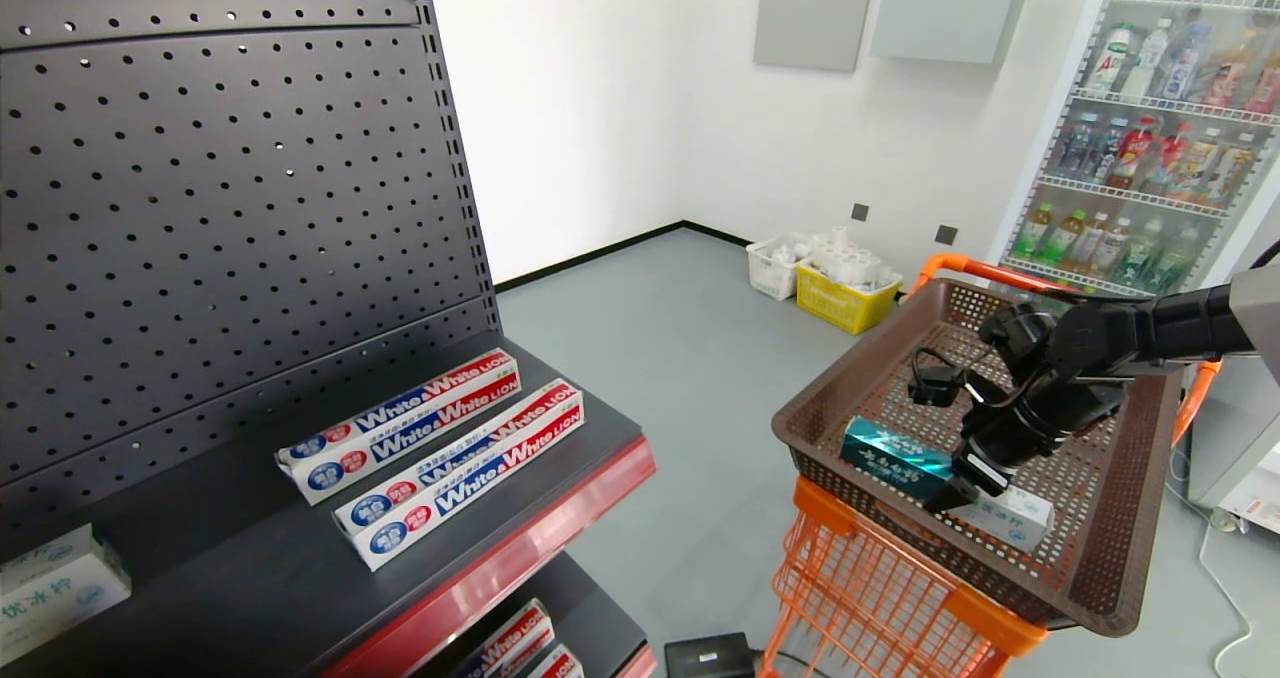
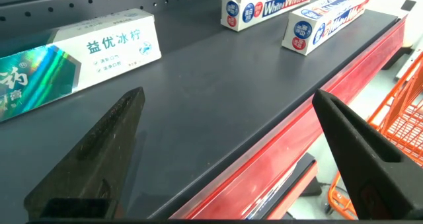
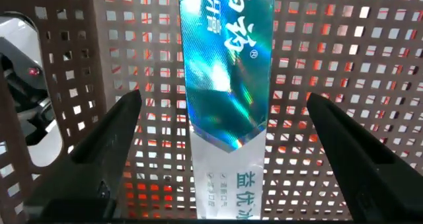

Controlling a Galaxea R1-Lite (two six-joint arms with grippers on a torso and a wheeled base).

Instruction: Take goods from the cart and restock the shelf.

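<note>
A teal and white toothpaste box (image 1: 940, 483) lies in the brown basket (image 1: 1110, 568) on top of the orange cart (image 1: 880, 608). My right gripper (image 1: 955, 493) hangs open just over the box's middle. In the right wrist view the box (image 3: 228, 98) lies between and beyond the two spread fingers (image 3: 99, 158). Over the dark shelf board (image 2: 218, 125) my left gripper (image 2: 225, 158) stands open, with nothing between its fingers. Two white, red and blue toothpaste boxes (image 1: 400, 423) (image 1: 465, 468) lie on the shelf (image 1: 250, 568). Another teal and white box (image 2: 73, 52) lies at the shelf's left end.
A black pegboard (image 1: 230, 178) backs the shelf, whose front edge is red (image 1: 520, 548). A lower shelf holds more toothpaste boxes (image 1: 520, 643). A drinks fridge (image 1: 1150, 128) stands behind the cart. White and yellow crates (image 1: 830, 278) sit by the far wall. Open grey floor lies between shelf and cart.
</note>
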